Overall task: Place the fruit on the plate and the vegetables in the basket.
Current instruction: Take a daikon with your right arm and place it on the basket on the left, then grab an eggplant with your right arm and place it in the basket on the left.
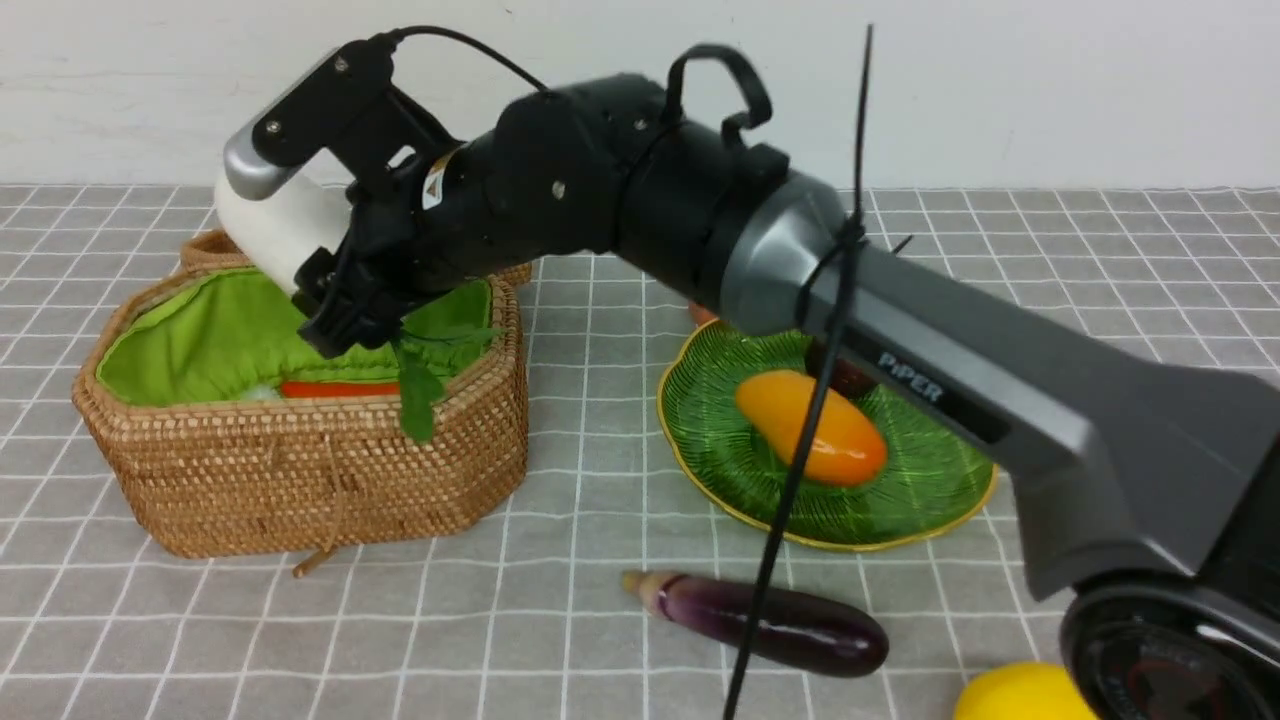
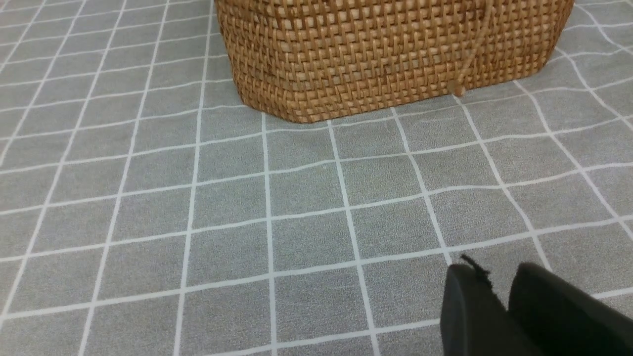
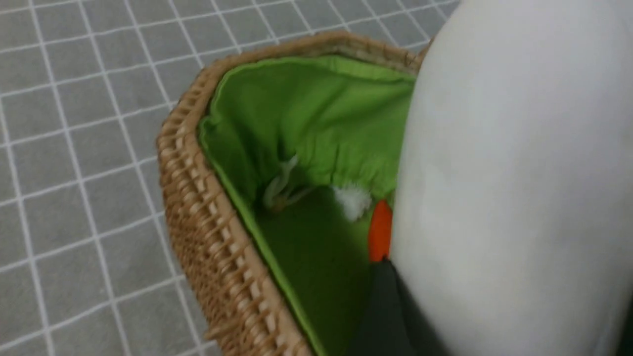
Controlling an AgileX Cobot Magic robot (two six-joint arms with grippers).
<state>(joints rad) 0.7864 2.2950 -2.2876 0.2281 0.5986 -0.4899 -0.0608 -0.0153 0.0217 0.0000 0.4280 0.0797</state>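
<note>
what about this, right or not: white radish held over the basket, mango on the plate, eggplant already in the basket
Not quite. The front view shows the eggplant lying on the table in front of the plate, not in the basket. The right gripper does hold the white radish over the basket, and the mango is on the plate.

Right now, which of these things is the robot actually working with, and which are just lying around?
Part of the job: basket, white radish held over it, red chili inside it, plate, mango and dark maroon fruit on it, eggplant and lemon, not yet sorted.

Just lying about: small orange-pink thing behind the plate, mostly hidden; grey checked cloth.
</note>
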